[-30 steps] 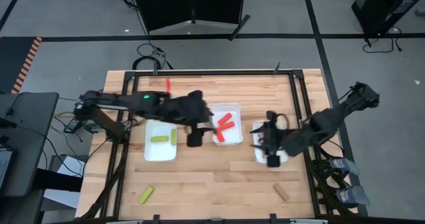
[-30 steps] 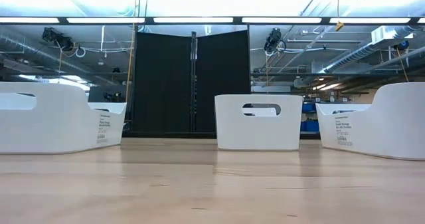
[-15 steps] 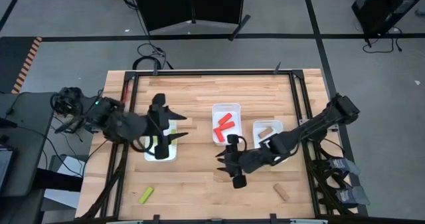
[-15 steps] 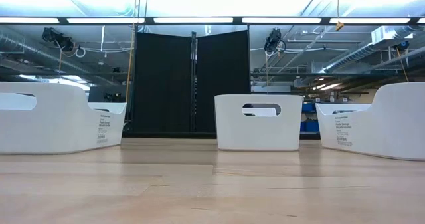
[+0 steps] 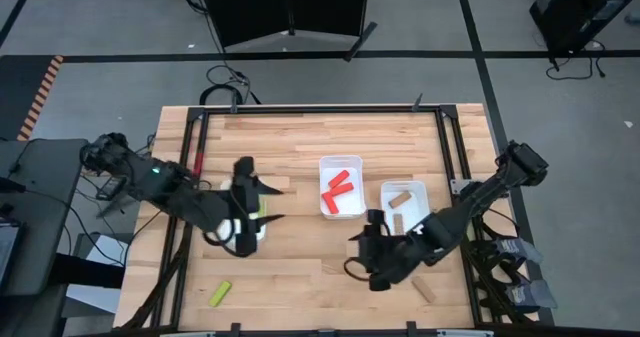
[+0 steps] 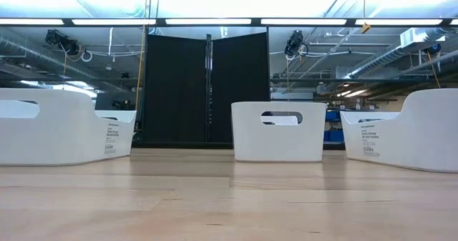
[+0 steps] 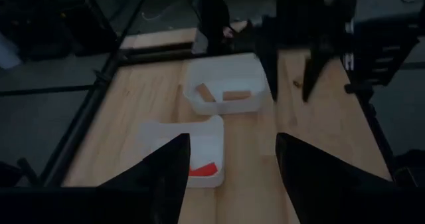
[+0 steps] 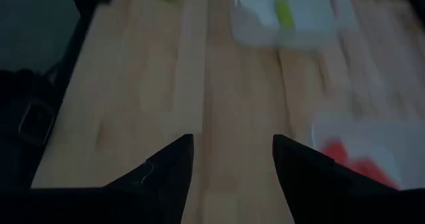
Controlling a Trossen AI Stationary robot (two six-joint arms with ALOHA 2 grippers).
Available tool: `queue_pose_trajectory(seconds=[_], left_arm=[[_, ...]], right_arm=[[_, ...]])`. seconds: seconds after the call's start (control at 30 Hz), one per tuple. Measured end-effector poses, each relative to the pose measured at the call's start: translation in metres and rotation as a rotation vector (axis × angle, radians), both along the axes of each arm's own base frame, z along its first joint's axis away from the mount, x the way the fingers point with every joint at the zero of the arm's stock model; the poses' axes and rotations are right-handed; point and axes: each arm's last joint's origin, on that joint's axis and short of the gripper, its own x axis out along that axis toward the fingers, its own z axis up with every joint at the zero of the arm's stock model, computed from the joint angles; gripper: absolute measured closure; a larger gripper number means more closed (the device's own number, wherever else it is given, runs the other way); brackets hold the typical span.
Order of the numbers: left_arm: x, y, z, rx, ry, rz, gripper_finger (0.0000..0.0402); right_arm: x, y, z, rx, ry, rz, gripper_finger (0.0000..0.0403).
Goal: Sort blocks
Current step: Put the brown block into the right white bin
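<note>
Mostly small elongated blocks [image 5: 341,186]: red, yellow-green, brown.

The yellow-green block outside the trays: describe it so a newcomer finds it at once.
In the high view, start at the leftmost white tray under the left gripper. Go toward the table's near edge: the yellow-green block lies there alone on bare wood, the only green one outside a tray.

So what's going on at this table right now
Two dark robot arms are sorting small coloured blocks into white trays on a wooden table. The red blocks lie in the middle white tray, brown wooden blocks in the right white tray. The left gripper hangs open over the left white tray; the right gripper is open and empty near the table's front. One yellow-green block and one brown block remain loose.
</note>
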Motion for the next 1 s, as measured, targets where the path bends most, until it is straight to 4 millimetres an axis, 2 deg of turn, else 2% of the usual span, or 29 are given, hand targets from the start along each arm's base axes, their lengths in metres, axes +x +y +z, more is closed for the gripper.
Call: queue_pose_trajectory(seconds=[0.27,0.43,0.57,0.77,0.87,1.0], left_arm=[[0.017,-0.011,-0.062,-0.092,0.090,-0.061,0.0172],[0.015,-0.014,-0.086,-0.138,0.153,-0.029,0.0172],[0.013,-0.020,-0.080,-0.165,0.127,-0.050,0.0172],[0.006,-0.024,-0.055,-0.201,0.003,-0.112,0.0172],[-0.003,-0.021,-0.051,-0.221,0.002,-0.096,0.0172],[-0.009,-0.021,-0.056,-0.202,0.024,-0.043,0.0172]], right_arm=[[-0.046,0.018,-0.009,0.066,0.179,-0.148,0.0186],[-0.058,0.031,-0.011,0.090,0.153,-0.166,0.0186],[-0.042,0.029,-0.009,0.100,0.057,-0.166,0.0186],[0.003,0.020,-0.007,0.108,-0.076,-0.049,0.0186],[0.010,0.014,-0.004,0.107,-0.089,-0.008,0.0186],[0.006,0.011,-0.005,0.071,-0.049,-0.003,0.0186]])
